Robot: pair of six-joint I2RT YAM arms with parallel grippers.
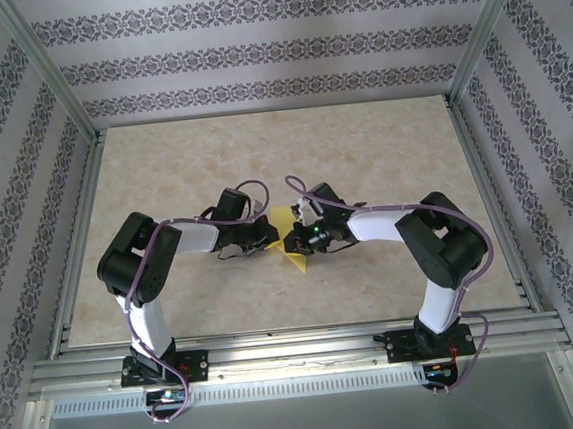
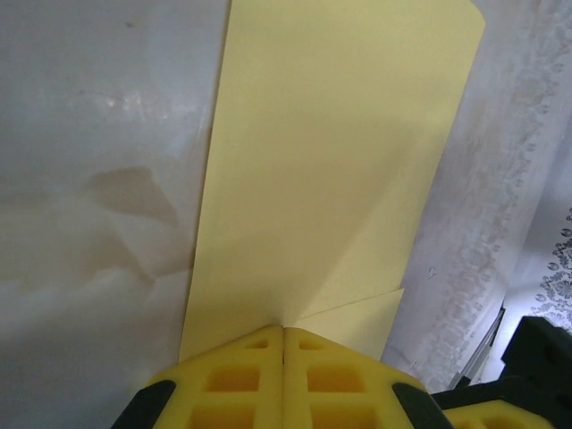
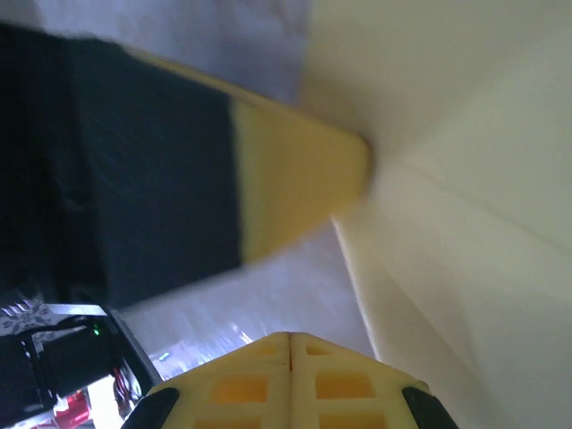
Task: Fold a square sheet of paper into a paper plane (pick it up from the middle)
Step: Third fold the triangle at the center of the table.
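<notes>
The yellow sheet of paper (image 1: 292, 257) lies folded on the table between both arms, one pointed corner sticking out toward the near edge. The arms hide its middle, so I cannot tell if it has the paper plane's dart shape. In the left wrist view the sheet of paper (image 2: 331, 161) is a long strip with diagonal creases and a small flap. My left gripper (image 2: 284, 331) is shut, its tips resting at the point where the creases meet. My right gripper (image 3: 289, 336) is shut and empty above the table, at the right side of the paper (image 3: 465, 223). The left gripper's finger (image 3: 295, 188) touches the paper there.
The beige table (image 1: 382, 156) is ringed by an aluminium frame (image 1: 299, 354) and patterned walls. Both grippers (image 1: 265, 236) (image 1: 295, 242) meet almost tip to tip at the table's centre, cables looping over them.
</notes>
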